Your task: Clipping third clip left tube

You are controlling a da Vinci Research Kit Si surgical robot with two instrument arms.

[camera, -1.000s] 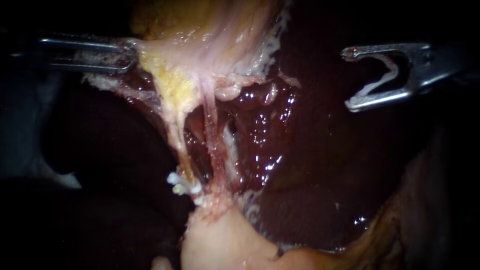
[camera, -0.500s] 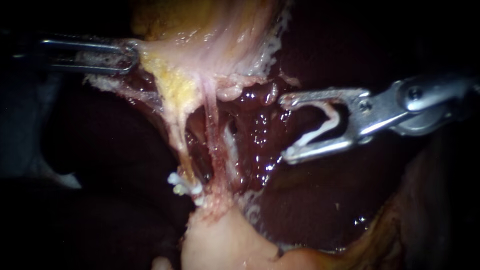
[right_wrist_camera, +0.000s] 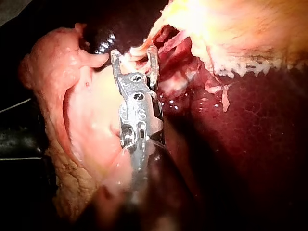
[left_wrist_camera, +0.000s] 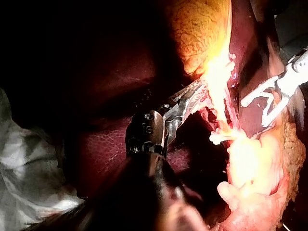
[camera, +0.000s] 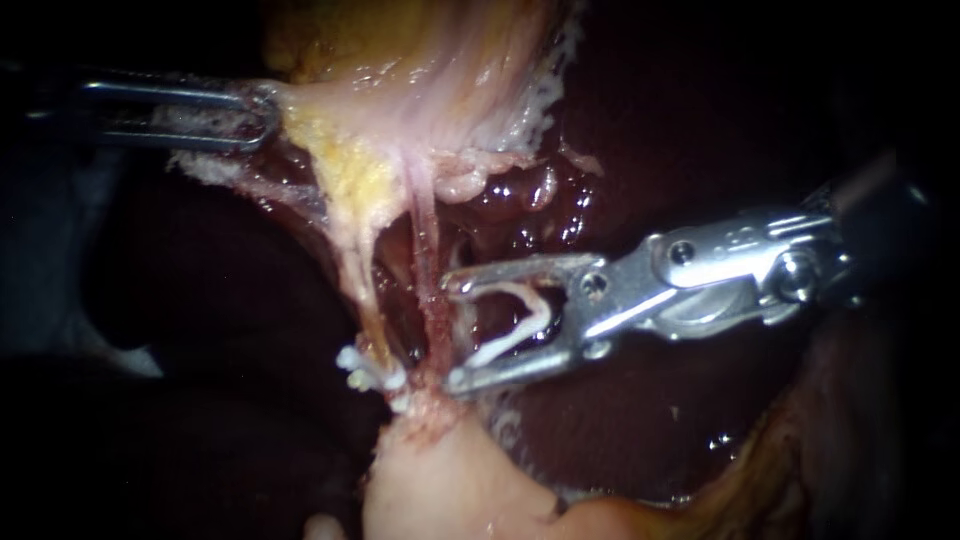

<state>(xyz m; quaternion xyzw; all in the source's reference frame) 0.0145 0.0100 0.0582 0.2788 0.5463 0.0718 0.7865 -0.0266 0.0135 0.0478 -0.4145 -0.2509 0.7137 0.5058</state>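
Observation:
Two thin tubes run down from the gallbladder (camera: 400, 70): a yellowish left tube (camera: 355, 270) and a pink right tube (camera: 428, 290). White clips (camera: 365, 372) sit low on the left tube. My left instrument (camera: 262, 115) is shut on the gallbladder's edge and holds it taut. My right instrument (camera: 452, 332) has its jaws wide apart with a white clip (camera: 515, 315) seated between them. Its tips lie against the pink tube's right side. From the left wrist view, the right instrument (left_wrist_camera: 262, 103) stands beside the stretched tubes.
Dark red liver (camera: 620, 420) lies behind and to the right of the tubes, wet and glistening. A pale lump of tissue (camera: 440, 480) sits below the clips. In the right wrist view, pale pink tissue (right_wrist_camera: 91, 120) lies close beside the instrument's shaft.
My right instrument has travelled from the upper right down and left until its tips reach the tubes. The left instrument and the tissue it holds have stayed put.

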